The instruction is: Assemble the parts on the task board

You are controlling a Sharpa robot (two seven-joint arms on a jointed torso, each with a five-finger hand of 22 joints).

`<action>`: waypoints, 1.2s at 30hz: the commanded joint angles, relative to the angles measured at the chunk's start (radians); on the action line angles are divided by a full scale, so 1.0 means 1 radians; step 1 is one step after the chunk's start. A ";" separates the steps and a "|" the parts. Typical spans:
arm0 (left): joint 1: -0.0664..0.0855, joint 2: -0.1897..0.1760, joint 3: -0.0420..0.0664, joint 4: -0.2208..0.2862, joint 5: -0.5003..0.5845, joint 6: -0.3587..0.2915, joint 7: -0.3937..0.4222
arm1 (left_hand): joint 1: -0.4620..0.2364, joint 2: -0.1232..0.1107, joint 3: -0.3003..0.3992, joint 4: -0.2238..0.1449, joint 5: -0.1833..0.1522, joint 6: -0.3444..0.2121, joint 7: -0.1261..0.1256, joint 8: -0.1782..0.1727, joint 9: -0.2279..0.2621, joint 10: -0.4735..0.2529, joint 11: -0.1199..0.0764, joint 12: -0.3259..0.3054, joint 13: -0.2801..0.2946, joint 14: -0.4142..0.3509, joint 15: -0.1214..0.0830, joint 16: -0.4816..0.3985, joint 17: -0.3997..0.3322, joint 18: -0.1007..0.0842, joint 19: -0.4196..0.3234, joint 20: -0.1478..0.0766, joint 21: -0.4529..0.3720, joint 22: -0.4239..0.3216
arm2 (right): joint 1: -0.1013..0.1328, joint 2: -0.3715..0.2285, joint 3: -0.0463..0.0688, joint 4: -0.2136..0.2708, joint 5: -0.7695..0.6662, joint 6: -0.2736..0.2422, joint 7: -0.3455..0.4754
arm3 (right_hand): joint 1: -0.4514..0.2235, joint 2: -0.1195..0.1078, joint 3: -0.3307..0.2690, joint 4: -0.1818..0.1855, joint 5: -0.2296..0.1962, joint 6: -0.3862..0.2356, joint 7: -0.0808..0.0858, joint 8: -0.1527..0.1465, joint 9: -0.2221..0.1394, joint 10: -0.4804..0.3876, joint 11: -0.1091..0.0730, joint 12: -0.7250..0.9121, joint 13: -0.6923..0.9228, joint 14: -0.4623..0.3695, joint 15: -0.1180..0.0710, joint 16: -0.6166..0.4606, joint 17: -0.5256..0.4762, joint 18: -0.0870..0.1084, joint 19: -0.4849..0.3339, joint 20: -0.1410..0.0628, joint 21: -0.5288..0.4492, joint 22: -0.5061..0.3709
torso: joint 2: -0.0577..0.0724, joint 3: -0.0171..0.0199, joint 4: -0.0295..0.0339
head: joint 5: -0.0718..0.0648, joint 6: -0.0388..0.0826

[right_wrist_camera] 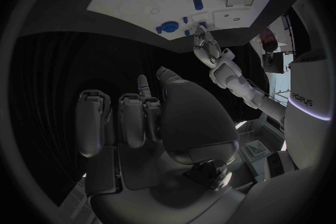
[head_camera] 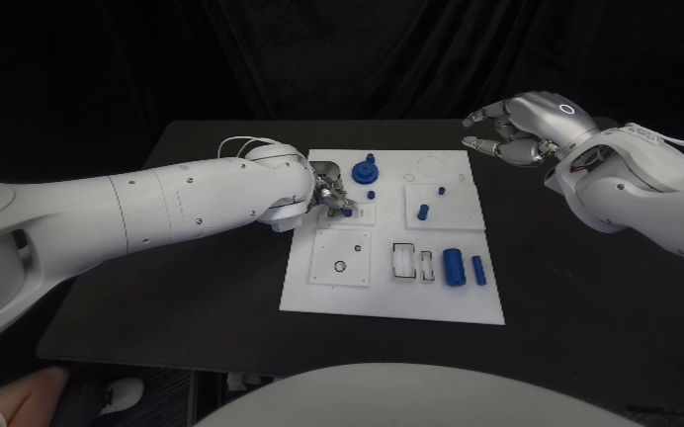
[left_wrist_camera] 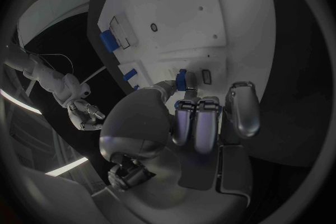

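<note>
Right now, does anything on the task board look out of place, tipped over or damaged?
Nothing stands out. The task board lies flat on the table, with no damage visible. The blue parts, such as the large cylinder, lie or stand on it. The left hand holds a small blue part at the board; the right hand hovers beyond its far corner.

White arms (head_camera: 157, 205), silver robot hands (head_camera: 516, 128)

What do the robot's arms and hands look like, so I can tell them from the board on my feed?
Both arms have smooth white shells with small dark fastener dots. Thin pale cables loop at the left wrist. The left hand and right hand are silver metal with rounded, dark-padded fingers. A glowing ring marks the back of the right hand, and the arm carries grey lettering.
</note>
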 commanded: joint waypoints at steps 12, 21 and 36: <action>-0.007 0.004 0.001 -0.006 0.001 -0.003 0.005 | -0.002 -0.005 0.022 -0.006 -0.011 0.002 -0.001 -0.009 0.004 0.104 -0.001 -0.004 0.263 0.106 -0.004 0.003 0.263 -0.007 -0.001 -0.002 -0.003 0.005 | -0.004 0.000 0.001 -0.001 -0.002 0.009 -0.015 | -0.001 0.009 0.006 -0.001 0.005 0.010 0.000 -0.006 -0.002 0.045 0.008 -0.008 0.178 0.072 0.009 0.001 0.092 -0.001 0.054 0.007 -0.007 0.223 | 0.001 0.0004 -0.0007 | 0.000 0.000; -0.018 0.008 0.001 -0.013 0.001 -0.011 0.019 | -0.012 -0.007 0.040 -0.004 -0.034 0.002 0.000 -0.016 0.012 0.104 0.000 -0.004 0.263 0.106 -0.003 0.003 0.263 -0.007 -0.002 -0.002 -0.005 0.004 | -0.004 -0.001 0.001 0.000 -0.002 0.009 -0.014 | -0.001 0.009 0.006 -0.001 0.005 0.010 0.000 -0.006 -0.002 0.045 0.008 -0.008 0.178 0.072 0.009 0.001 0.092 -0.001 0.054 0.007 -0.007 0.223 | 0.000 0.0010 -0.0032 | 0.001 0.000; -0.025 0.007 0.001 -0.012 0.001 -0.003 0.022 | -0.090 -0.024 0.016 0.046 -0.224 0.017 0.009 -0.057 0.027 0.104 0.008 -0.004 0.263 0.106 0.004 0.003 0.263 -0.006 -0.002 0.004 -0.013 0.010 | -0.006 -0.002 0.001 -0.001 -0.002 0.017 -0.016 | 0.000 0.009 0.007 -0.002 0.005 0.010 0.000 -0.006 -0.003 0.041 0.008 -0.013 0.172 0.072 0.009 0.001 0.092 -0.001 0.054 0.007 -0.008 0.222 | 0.000 0.0007 -0.0034 | 0.003 0.000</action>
